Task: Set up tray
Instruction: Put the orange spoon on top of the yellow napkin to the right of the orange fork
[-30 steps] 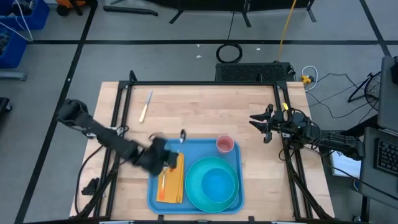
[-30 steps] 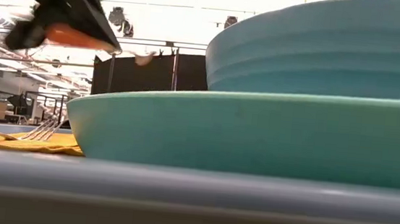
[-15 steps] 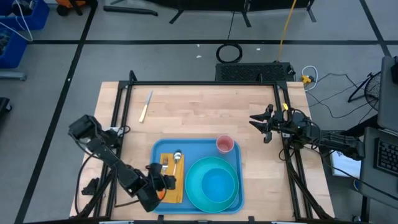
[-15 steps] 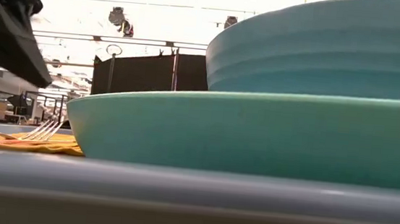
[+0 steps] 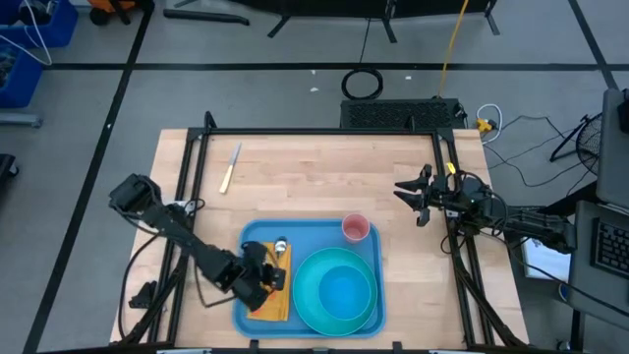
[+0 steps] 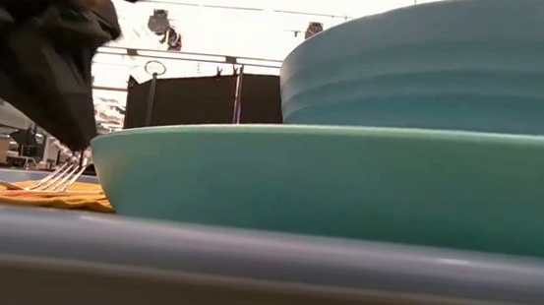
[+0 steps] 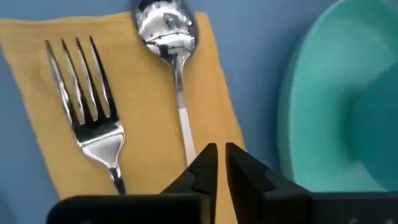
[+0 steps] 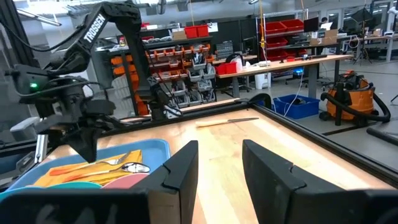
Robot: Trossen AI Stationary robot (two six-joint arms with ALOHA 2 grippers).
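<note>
The light-blue tray point(image 5: 257, 234) lies at the table's near middle. On its left part a yellow napkin point(image 7: 143, 106) carries a fork point(image 7: 93, 115) and a spoon point(image 7: 166, 31), side by side. My left gripper point(image 7: 221, 158) hangs just over the handle end of the spoon point(image 5: 280, 248), its fingertips a thin slit apart and slanting down. The spoon's handle point(image 7: 185, 127) runs in under one fingertip. My right gripper point(image 8: 217, 168) waits open at the table's right edge point(image 5: 413, 192), holding nothing. My left gripper stands over the spoon's handle end, which is hidden under one finger point(image 7: 202, 165). I cannot tell whether the finger touches it. The spoon lies flat on the napkin.
A teal bowl in a teal plate point(image 5: 339, 288) fills the tray's right part, with a pink cup point(image 5: 356, 229) at its far right corner. A knife point(image 5: 230, 167) lies on the bare wood at the far left. Black frame rails run along the table's edges.
My left gripper has come down and toward the table's near edge, tipping more steeply downward. The spoon, which was up near the tray's far rim, now lies flat on the napkin beside the fork.
</note>
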